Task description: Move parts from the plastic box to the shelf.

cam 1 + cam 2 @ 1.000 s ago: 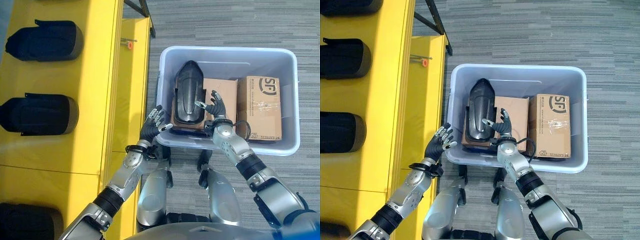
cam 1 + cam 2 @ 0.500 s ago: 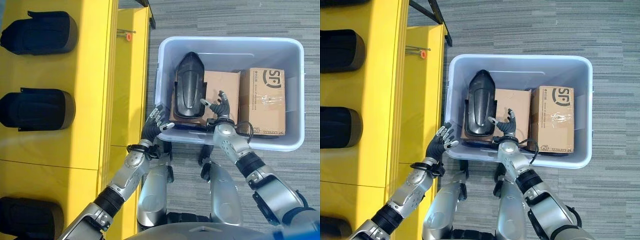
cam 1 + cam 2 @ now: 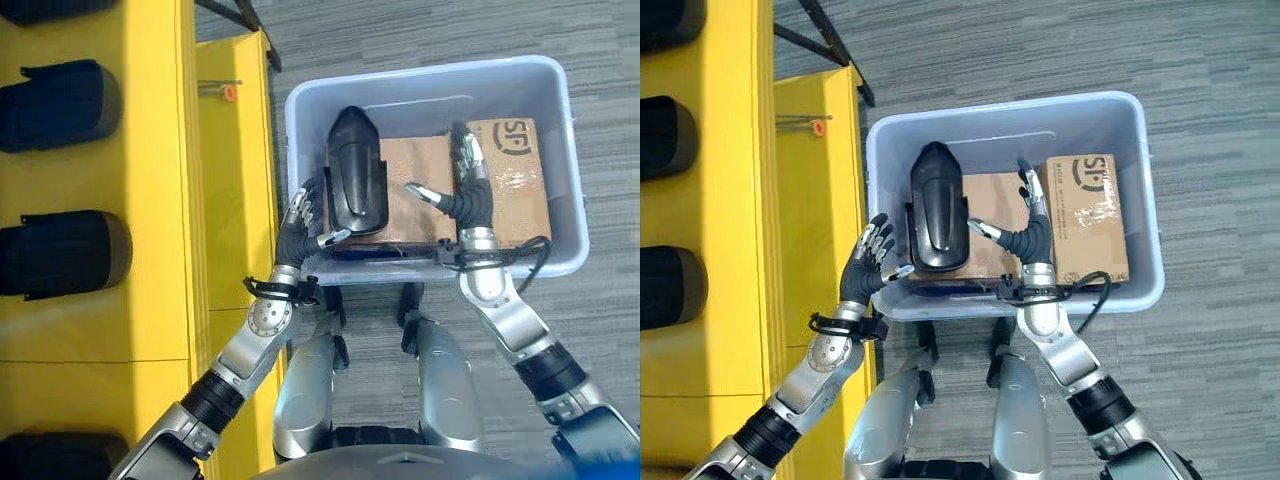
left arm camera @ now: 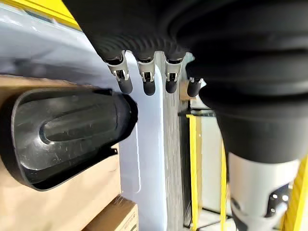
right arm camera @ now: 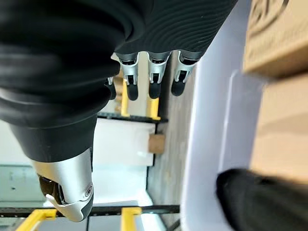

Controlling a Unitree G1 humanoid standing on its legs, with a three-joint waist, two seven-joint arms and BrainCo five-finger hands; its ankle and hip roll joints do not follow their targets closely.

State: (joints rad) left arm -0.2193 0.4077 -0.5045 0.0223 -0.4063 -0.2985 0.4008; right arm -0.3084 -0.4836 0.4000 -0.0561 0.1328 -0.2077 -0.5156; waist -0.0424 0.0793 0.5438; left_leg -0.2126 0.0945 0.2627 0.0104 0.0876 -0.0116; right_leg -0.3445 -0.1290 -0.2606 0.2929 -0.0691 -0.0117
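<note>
Readable print here: "SF" on a carton

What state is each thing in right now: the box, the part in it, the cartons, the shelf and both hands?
plastic box: open-topped, on the floor beside the shelf.
black part: lying in the box on a carton, not gripped.
cardboard cartons: closed, taped, in the box.
yellow shelf: holds black parts.
left hand: open, beside the part.
right hand: open, over the cartons.

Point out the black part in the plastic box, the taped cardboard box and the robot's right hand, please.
black part point(image 3: 356, 185): left eye view, on the middle of its domed top.
taped cardboard box point(image 3: 517, 185): left eye view, on its taped top face.
right hand point(image 3: 1025, 239): right eye view, on the palm, fingers straight.
</note>
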